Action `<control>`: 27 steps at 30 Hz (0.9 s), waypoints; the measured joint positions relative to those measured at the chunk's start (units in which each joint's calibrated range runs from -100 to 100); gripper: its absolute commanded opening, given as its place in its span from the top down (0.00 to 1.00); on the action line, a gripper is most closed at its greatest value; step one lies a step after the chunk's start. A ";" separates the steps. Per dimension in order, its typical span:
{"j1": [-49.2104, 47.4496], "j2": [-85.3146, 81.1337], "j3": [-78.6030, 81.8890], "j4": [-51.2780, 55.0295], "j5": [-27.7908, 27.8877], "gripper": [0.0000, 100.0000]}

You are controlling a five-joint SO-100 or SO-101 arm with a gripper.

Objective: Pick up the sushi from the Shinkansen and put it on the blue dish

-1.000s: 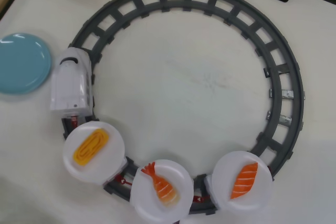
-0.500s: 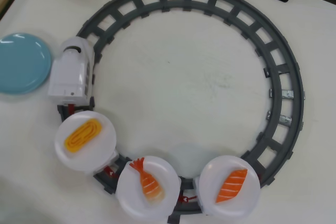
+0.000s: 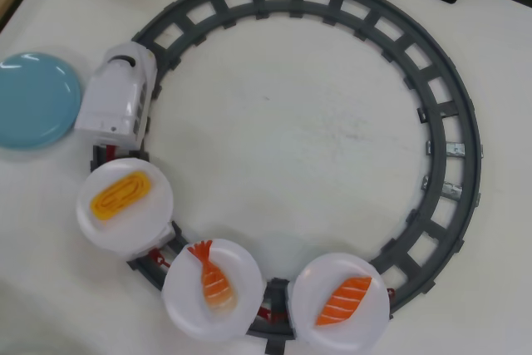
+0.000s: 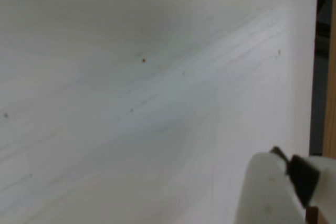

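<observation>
sushi (image 3: 121, 193): on white plate (image 3: 125, 209) behind Shinkansen (image 3: 115, 104), nowhere near the fingers
blue dish (image 3: 35, 99): beside train, bare
gripper (image 4: 283, 192): only a corner shows in wrist view, finger state can't tell

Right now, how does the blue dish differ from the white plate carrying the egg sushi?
The blue dish is light blue and empty; the white plate holds the yellow egg sushi. The blue dish sits on the table outside the track, cut off by the overhead view's left edge, while the white plate rides on the track right behind the Shinkansen. Both are round and shallow.
</observation>
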 measured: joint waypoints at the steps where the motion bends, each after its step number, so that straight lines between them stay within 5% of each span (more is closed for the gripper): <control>1: 0.08 0.00 0.00 0.00 0.00 0.96; 7: 11.03 0.00 -5.40 0.00 3.98 0.94; 14: 34.90 0.17 -26.26 0.00 8.33 0.71; 27: 51.57 14.00 -53.25 0.50 8.64 0.70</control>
